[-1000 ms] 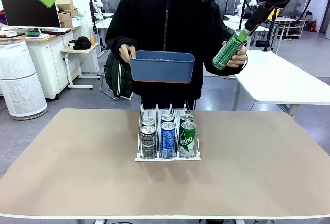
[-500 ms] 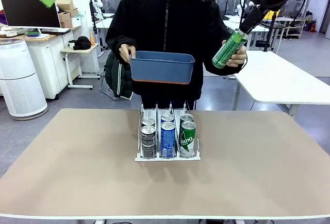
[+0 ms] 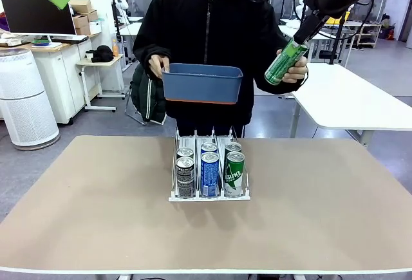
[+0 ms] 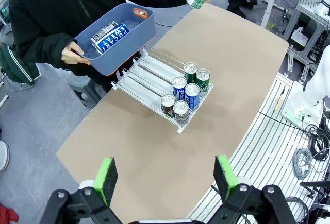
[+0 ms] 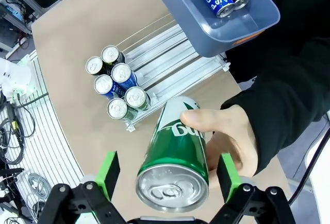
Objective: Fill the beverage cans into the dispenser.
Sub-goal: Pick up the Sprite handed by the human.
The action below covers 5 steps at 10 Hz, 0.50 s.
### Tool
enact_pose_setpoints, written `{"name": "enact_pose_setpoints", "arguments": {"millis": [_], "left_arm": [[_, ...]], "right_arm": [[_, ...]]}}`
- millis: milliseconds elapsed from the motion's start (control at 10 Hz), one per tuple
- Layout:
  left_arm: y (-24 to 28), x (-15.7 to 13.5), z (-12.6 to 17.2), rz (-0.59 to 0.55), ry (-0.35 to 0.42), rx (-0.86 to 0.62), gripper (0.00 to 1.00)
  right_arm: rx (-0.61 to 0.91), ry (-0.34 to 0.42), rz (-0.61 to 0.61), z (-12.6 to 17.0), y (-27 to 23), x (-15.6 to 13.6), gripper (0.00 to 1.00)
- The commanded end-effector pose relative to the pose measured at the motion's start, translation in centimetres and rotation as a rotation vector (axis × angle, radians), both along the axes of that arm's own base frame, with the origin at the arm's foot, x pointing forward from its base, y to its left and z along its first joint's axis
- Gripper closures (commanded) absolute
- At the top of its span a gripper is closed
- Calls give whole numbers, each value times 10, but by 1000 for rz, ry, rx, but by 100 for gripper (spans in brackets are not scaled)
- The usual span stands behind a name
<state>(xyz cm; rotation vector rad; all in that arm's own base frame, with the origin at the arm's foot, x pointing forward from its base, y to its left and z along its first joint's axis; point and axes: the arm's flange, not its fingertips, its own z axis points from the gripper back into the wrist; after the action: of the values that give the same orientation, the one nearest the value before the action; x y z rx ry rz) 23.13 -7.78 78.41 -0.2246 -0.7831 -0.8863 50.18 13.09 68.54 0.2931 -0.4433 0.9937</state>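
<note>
On the table, centre, towards the far edge: one dispenser, white, three lanes running near to far, far ends of the lanes bare. Contents, six upright beverage cans, two per lane, packed at the near end: black-and-silver pair in the left lane, blue pair in the middle, green pair in the right. Above the dispenser's far end, clear of the table: blue bin, gripped at its left rim by a person's hand, holding two cans lying on their sides, one blue and one black-and-silver. To the right of the bin, at the same height: one green can, tilted with its silver top up and to the right, held round the body by the person's other hand. Right gripper: at that can's top, fingers spread to either side of the rim with a narrow gap on each side, not gripping it. Left gripper: raised high at far left, fingers wide apart, nothing between them.
</note>
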Motion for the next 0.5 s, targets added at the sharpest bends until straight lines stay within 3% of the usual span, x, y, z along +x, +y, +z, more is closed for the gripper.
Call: {"name": "enact_pose_setpoints", "arguments": {"millis": [0,100,400], "left_arm": [[-1,0,0,7,2,-11,0],[-1,0,0,7,2,-11,0],[-1,0,0,7,2,-11,0]], "right_arm": [[4,8,-24,2,-1,4,0],[0,0,0,0,0,0,0],[27,-4,-26,0,-3,1,27]]}}
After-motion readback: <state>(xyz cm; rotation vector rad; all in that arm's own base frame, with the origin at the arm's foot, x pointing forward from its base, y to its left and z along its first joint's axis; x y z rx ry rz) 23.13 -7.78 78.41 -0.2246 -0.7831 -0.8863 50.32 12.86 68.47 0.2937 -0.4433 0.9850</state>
